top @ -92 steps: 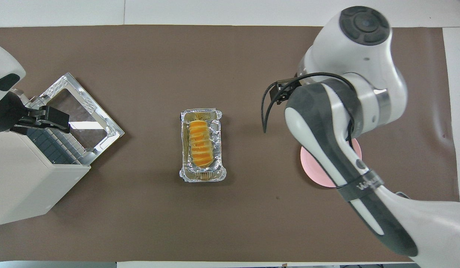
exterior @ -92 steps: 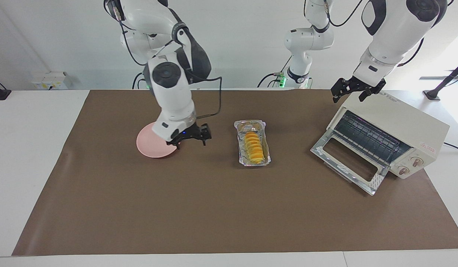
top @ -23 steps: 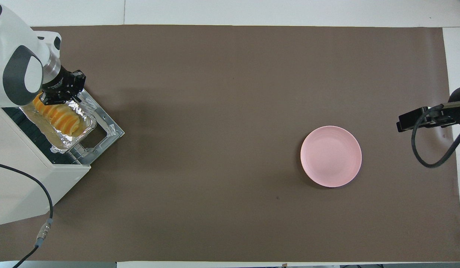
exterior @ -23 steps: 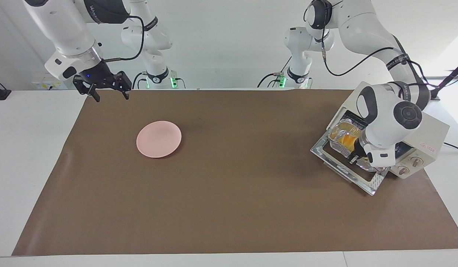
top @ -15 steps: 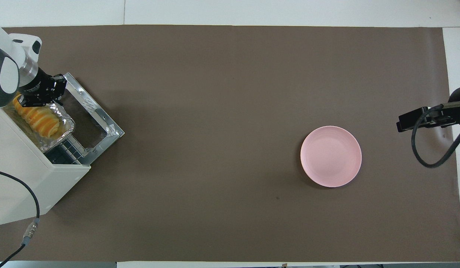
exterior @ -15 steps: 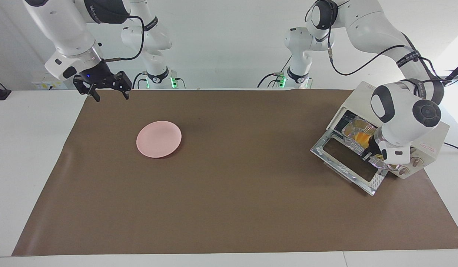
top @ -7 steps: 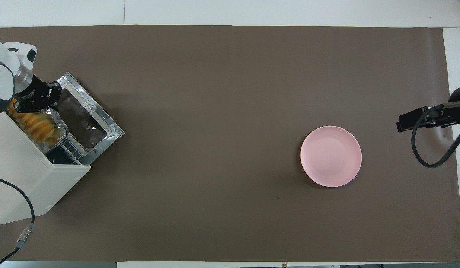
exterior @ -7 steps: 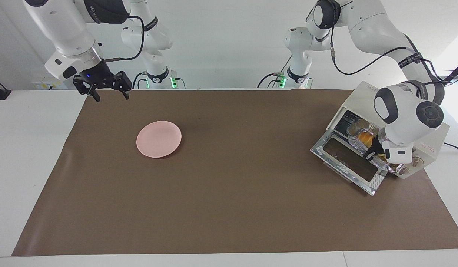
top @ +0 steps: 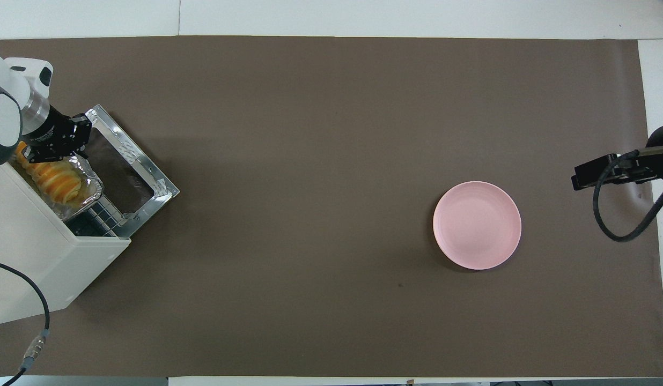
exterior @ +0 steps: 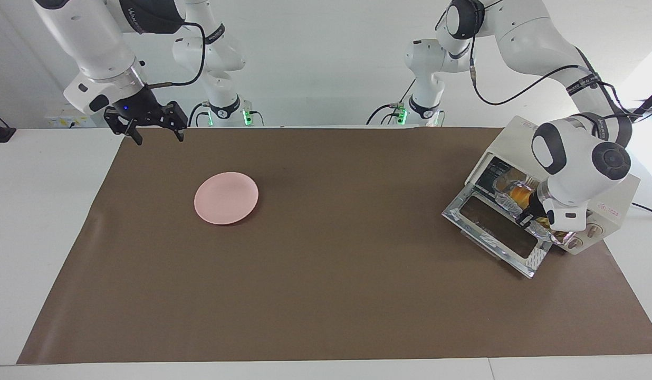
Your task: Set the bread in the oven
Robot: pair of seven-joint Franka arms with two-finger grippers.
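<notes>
The bread (top: pixel 55 182) is a small long loaf, golden-yellow, with ridges across it like slices standing together. It lies in a crinkled silver foil tray (top: pixel 90 192), and this tray sits in the mouth of the oven (exterior: pixel 611 190), partly inside, on the wire rack. The oven is a boxy cream-white toaster oven with two round knobs and a small red logo. It stands at the left arm's end of the worktop, turned at an angle. Its glass door (exterior: pixel 495 229) is dropped open and lies flat in front of it.
</notes>
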